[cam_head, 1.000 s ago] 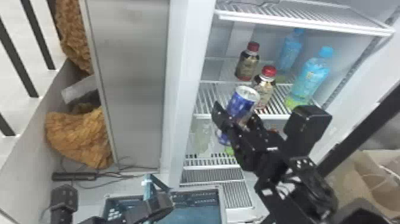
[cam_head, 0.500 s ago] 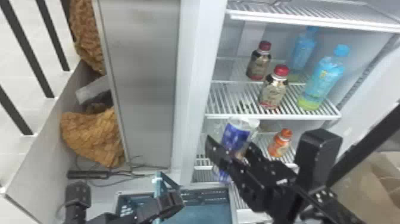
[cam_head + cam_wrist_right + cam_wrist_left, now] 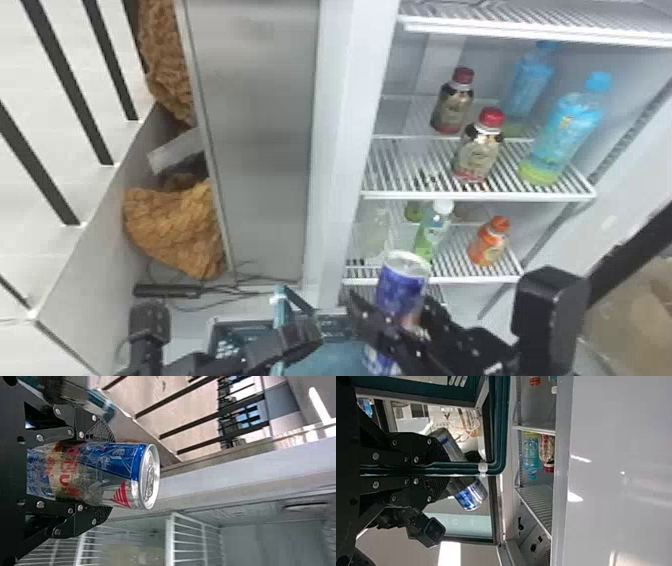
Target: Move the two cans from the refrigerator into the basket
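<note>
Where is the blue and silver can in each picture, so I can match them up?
Head view: the can is low, just right of the middle.
Left wrist view: the can is beyond the basket's handle.
Right wrist view: the can is in the right end effector.
Landmark in all three: the refrigerator's white shelves.

- can (image 3: 404,287), head view, 5 o'clock: middle behind a finger of right gripper (image 3: 392,300), base cut by bottom edge
- same can, left wrist view: middle behind left gripper (image 3: 301,336) and basket handle (image 3: 282,305)
- basket (image 3: 332,322), head view, 6 o'clock: near part cut off, inside mostly blocked by arms, contents can't tell
- rear blue bottle (image 3: 532,75), 2 o'clock: base partly behind red-capped bottle (image 3: 477,152)
- green bottle (image 3: 434,225), 4 o'clock: bottom partly behind can
- pale item (image 3: 375,232) beside it: too blurred to identify
</note>
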You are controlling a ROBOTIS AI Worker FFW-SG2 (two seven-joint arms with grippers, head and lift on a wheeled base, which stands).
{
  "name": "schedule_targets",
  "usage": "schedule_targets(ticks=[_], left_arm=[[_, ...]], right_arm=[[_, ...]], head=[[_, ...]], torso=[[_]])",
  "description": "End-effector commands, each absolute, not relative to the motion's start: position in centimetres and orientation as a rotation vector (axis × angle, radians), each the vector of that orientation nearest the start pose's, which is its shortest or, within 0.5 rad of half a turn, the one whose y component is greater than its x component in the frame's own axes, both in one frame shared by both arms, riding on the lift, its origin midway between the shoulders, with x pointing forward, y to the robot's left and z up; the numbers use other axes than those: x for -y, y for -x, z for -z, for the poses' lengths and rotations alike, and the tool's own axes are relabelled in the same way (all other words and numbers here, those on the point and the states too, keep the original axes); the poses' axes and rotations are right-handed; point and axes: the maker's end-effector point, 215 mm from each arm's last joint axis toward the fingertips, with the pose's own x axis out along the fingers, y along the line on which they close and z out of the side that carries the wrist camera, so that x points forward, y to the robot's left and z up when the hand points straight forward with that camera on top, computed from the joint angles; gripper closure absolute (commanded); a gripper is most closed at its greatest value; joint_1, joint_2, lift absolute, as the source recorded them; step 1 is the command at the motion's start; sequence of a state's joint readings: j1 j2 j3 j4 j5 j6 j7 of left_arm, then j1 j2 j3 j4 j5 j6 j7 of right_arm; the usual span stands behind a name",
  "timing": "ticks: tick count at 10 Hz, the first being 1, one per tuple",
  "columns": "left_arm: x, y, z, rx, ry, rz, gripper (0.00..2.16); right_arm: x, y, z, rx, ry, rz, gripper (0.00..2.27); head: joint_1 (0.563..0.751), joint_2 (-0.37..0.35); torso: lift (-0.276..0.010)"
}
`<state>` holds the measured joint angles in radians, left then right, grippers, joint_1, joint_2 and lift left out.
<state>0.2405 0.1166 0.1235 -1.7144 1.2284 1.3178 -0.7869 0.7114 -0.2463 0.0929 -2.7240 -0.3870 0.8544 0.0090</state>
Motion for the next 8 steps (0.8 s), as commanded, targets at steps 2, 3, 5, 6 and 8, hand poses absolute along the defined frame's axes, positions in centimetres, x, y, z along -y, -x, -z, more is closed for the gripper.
schedule_targets(ticks=[2, 3, 5, 6, 8], left_arm=[[-3.1, -30.6, 33.8, -0.758, 1.483, 1.203, 1.19], [-3.0, -30.6, 33.8, -0.76, 1.484, 1.204, 1.19], [-2.9, -30.5, 33.9, -0.763, 1.482, 1.205, 1.19], [-3.0, -30.5, 33.9, -0.764, 1.481, 1.205, 1.19], [-2.9, -30.6, 33.8, -0.763, 1.479, 1.208, 1.19]], right_arm=[[10.2, -30.1, 33.3, -0.565, -0.133, -0.456, 1.16], [10.3, -29.9, 33.9, -0.581, -0.132, -0.46, 1.1], [10.9, -29.5, 35.2, -0.624, -0.134, -0.458, 1.1], [10.8, -29.2, 35.4, -0.635, -0.135, -0.471, 1.09], [10.4, -28.8, 35.5, -0.644, -0.141, -0.489, 0.78]], head=[[0.695, -0.13], [0.695, -0.134], [0.695, -0.144], [0.695, -0.149], [0.695, -0.152]], torso=[[-0.031], [-0.031], [-0.031], [-0.031], [-0.031]])
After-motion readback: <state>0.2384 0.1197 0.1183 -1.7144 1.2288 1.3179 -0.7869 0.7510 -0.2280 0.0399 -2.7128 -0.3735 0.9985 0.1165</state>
